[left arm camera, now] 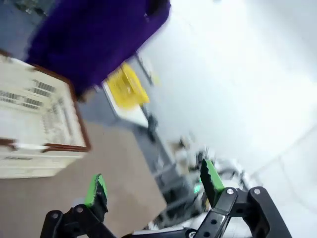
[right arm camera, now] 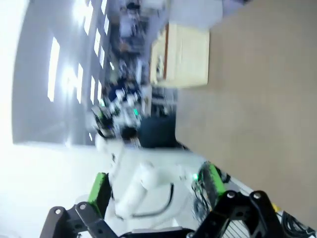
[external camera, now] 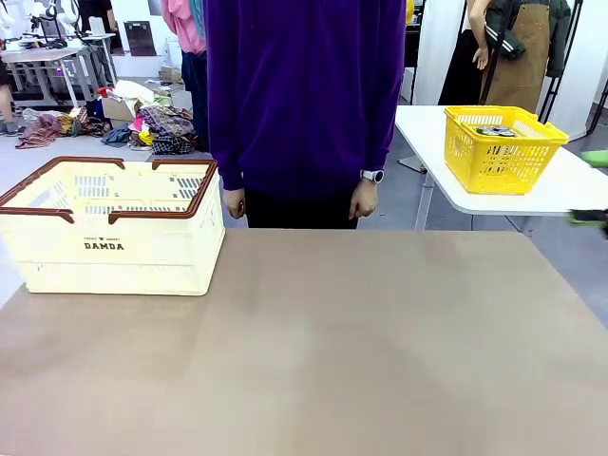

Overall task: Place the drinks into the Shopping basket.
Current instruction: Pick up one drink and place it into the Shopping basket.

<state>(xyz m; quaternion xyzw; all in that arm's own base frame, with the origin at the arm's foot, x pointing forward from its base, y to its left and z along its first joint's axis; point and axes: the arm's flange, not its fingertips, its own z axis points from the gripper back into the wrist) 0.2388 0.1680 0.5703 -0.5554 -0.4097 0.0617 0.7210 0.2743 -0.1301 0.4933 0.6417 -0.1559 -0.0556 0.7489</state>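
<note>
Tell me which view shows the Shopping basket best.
Front view: the Shopping basket stands nearly whole, DAMDA print readable. Left wrist view: a blurred, cropped part. Right wrist view: small, blurred, sideways.

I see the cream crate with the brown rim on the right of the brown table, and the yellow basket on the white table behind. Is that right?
Not quite. The crate sits on the left of the brown table, as the front view shows. The yellow basket is indeed on the white table behind.
</note>
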